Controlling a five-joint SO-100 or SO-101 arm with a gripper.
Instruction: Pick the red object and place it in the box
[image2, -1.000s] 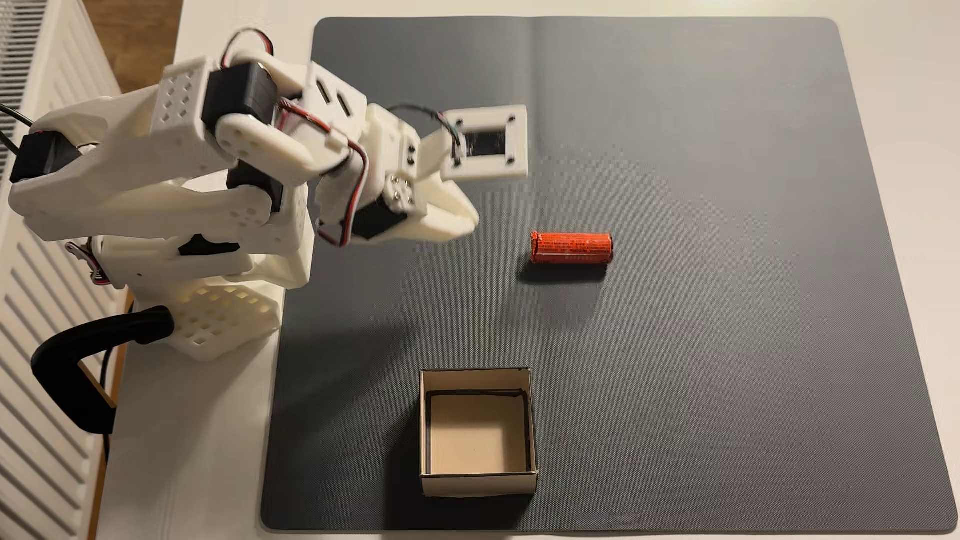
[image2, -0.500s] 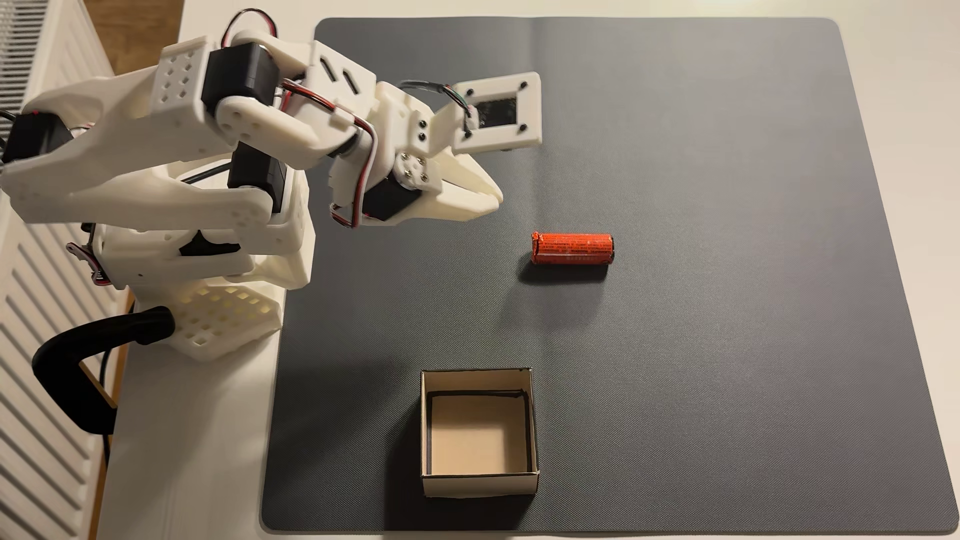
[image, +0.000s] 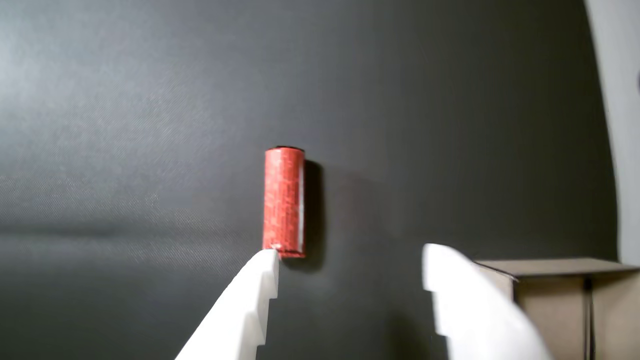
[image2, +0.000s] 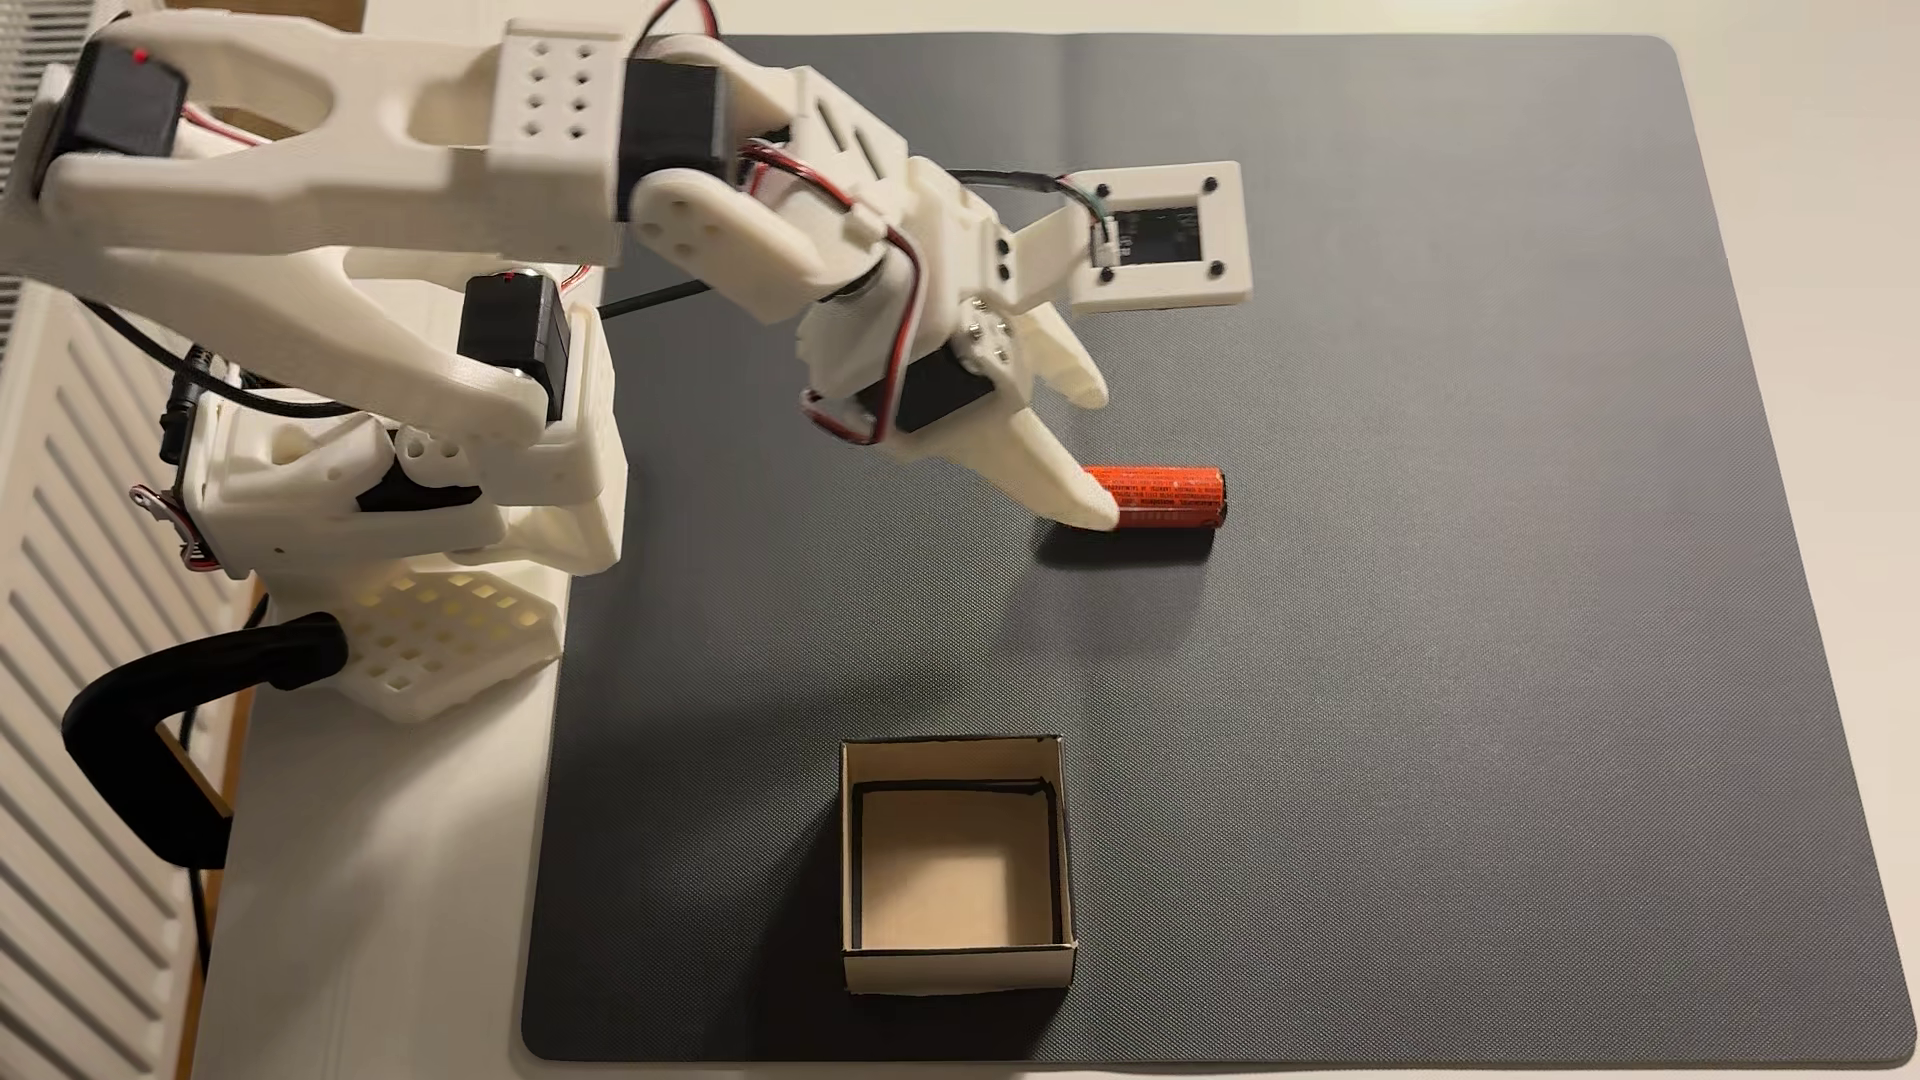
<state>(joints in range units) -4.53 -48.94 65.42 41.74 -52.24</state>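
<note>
The gripper hung with its two white fingers spread apart and nothing between them. In the fixed view, the lower fingertip overlapped the left end of the red object, while the upper finger stood clear above it; whether the tip touched the object could not be told. In the wrist view, the gripper framed bare mat, its left fingertip meeting the near end of the red object. The object lay on its side on the dark mat. The box sat open and empty on that mat, well apart from the red object and nearer the mat's front edge. The counter showed pale beside the mat.
</note>
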